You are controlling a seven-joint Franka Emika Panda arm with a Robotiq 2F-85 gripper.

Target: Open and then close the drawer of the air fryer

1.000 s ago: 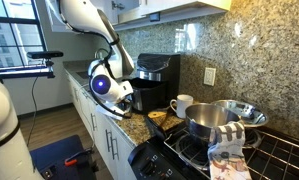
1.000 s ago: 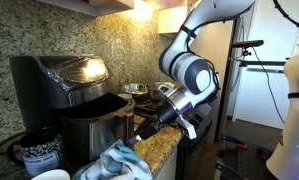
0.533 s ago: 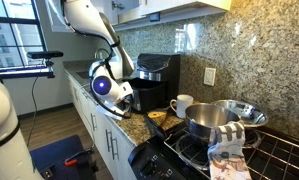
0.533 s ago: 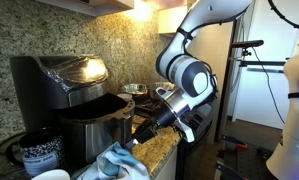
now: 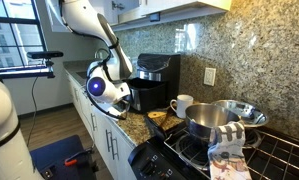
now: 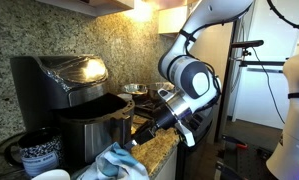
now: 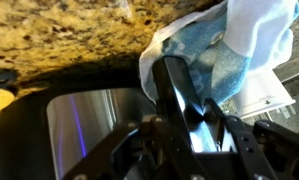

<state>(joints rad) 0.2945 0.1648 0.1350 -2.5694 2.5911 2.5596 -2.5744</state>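
Note:
The black air fryer (image 5: 157, 70) stands on the granite counter against the wall and also shows in an exterior view (image 6: 57, 80). Its drawer (image 6: 94, 125) is pulled partly out toward the counter edge. In the wrist view I look at its shiny metal front (image 7: 84, 125). My gripper (image 6: 145, 130) is at the drawer's front, also seen in an exterior view (image 5: 132, 98). In the wrist view the gripper (image 7: 185, 122) is shut on the drawer's dark handle (image 7: 172, 85), which runs between the fingers.
A white mug (image 5: 181, 104), a steel pot (image 5: 207, 122) and a steel bowl (image 5: 242, 112) stand beside the fryer by the stove (image 5: 179, 155). A blue-white cloth (image 6: 119, 160) lies close below the drawer. A patterned mug (image 6: 37, 155) stands near it.
My gripper has moved a little away from the fryer body with the handle in it, and the drawer has come out slightly further.

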